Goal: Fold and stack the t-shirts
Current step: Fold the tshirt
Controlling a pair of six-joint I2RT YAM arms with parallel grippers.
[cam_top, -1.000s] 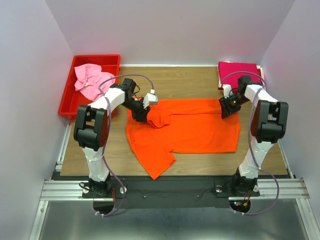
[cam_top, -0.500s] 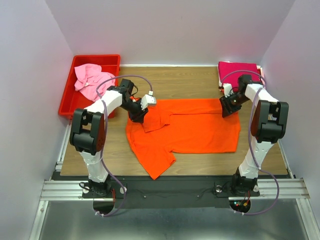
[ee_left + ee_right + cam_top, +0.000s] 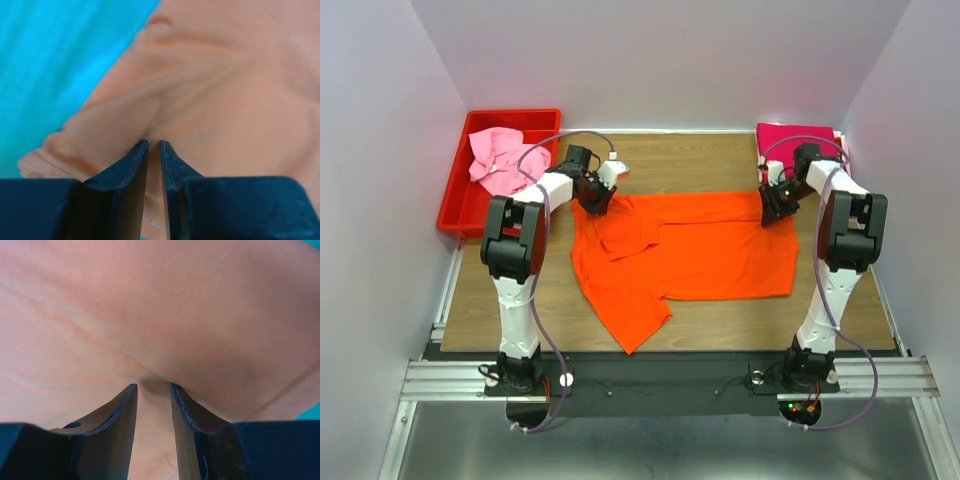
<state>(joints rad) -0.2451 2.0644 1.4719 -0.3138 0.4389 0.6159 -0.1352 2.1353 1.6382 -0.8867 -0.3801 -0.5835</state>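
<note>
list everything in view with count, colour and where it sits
orange t-shirt: 1, bright orange, spread across the middle of the table
magenta t-shirt: 1, magenta, folded, far right corner of the table
pink t-shirt: 1, light pink, crumpled inside the bin
bin: 1, red, far left
table: 1, wood grain, under everything
left gripper: 1, black, partly open on the orange t-shirt's far left edge
right gripper: 1, black, partly open at its far right edge
</note>
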